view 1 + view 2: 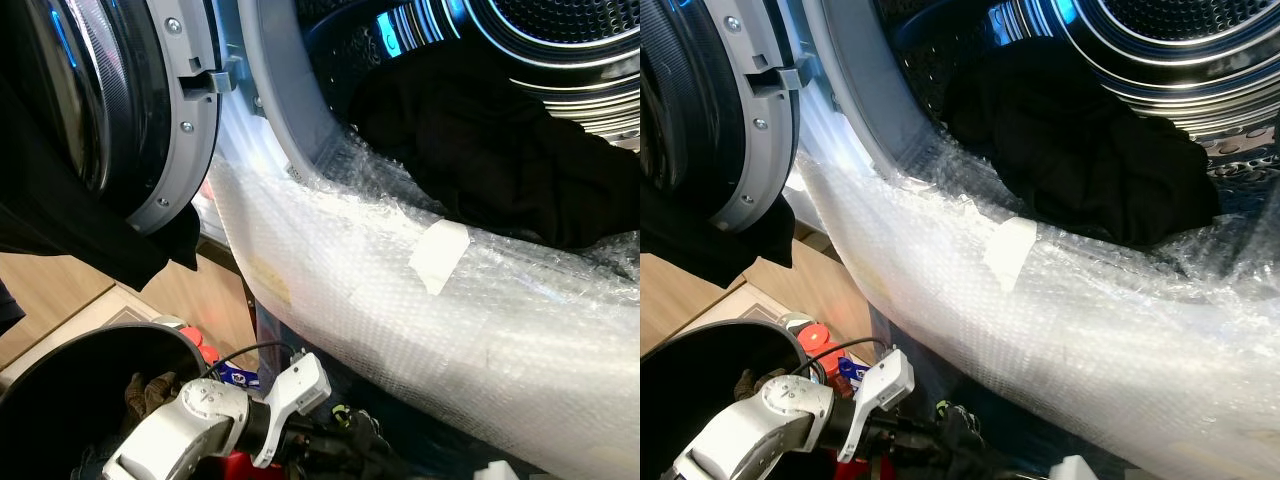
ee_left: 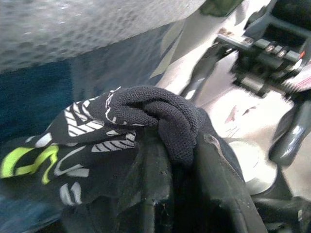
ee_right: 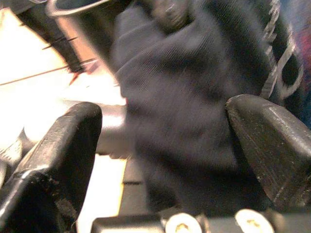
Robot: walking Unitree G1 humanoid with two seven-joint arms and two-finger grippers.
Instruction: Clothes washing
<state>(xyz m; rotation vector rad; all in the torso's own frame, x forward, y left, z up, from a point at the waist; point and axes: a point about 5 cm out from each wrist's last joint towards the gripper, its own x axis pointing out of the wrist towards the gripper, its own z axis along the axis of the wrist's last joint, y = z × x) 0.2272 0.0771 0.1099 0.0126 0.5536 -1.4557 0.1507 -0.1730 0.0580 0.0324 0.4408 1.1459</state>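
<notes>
A pile of black clothes (image 1: 500,150) lies in the washer's steel drum (image 1: 560,30). Low in front of the machine, my left gripper (image 2: 175,145) is shut on a black sock (image 2: 97,131) with white and neon-green markings; the sock (image 1: 345,418) hangs just past my white left wrist (image 1: 290,395). In the right wrist view my right gripper (image 3: 165,126) is open, its fingers (image 3: 63,141) wide apart, with a blurred dark navy garment (image 3: 189,97) lying between and beyond them.
Bubble wrap (image 1: 400,310) with a strip of white tape (image 1: 438,255) covers the drum's lower rim. The round door (image 1: 130,110) stands open at the left, and a black cloth (image 1: 60,220) hangs in front of it. A black basket (image 1: 60,370) sits at the lower left on wooden flooring.
</notes>
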